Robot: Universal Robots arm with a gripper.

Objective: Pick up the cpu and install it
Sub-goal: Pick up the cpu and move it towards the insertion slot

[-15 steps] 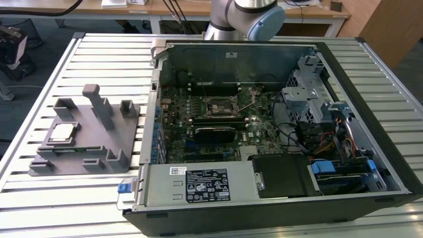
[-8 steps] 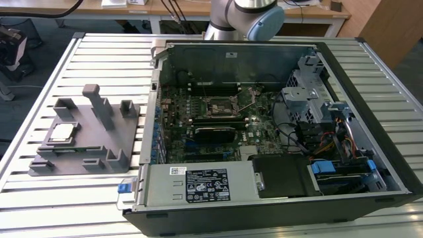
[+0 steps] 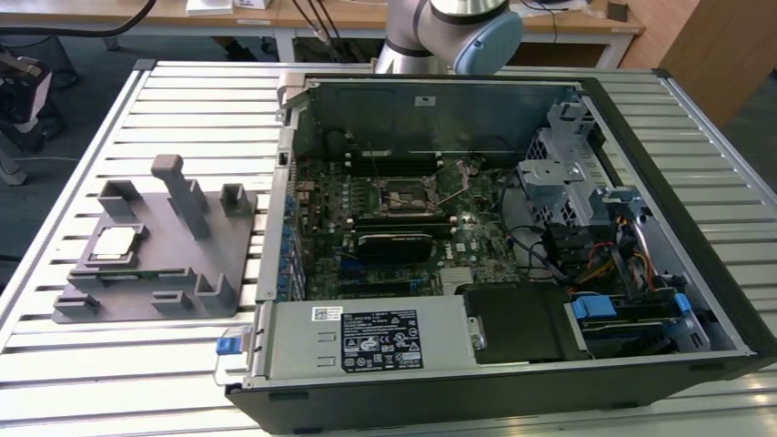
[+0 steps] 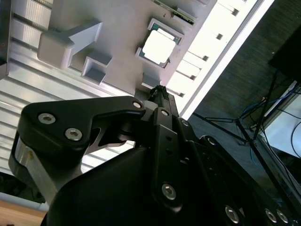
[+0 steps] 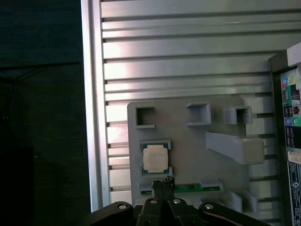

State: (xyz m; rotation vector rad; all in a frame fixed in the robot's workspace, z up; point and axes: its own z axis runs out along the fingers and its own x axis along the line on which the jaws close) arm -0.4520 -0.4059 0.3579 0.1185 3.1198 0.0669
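One cpu seated flat in grey holder on slatted table, untouched; hand close by, pressed together and empty. White printed sticker on open computer case, print illegible.

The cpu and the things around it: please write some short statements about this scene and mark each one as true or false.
1. The cpu lies on the gray holder, outside the computer case. True.
2. The end effector is carrying the cpu. False: it hangs close to the cpu, which lies on the holder.
3. The holder stands on the exterior view's right of the case. False: it stands on the exterior view's left.
4. The case is open, so the motherboard can be seen. True.
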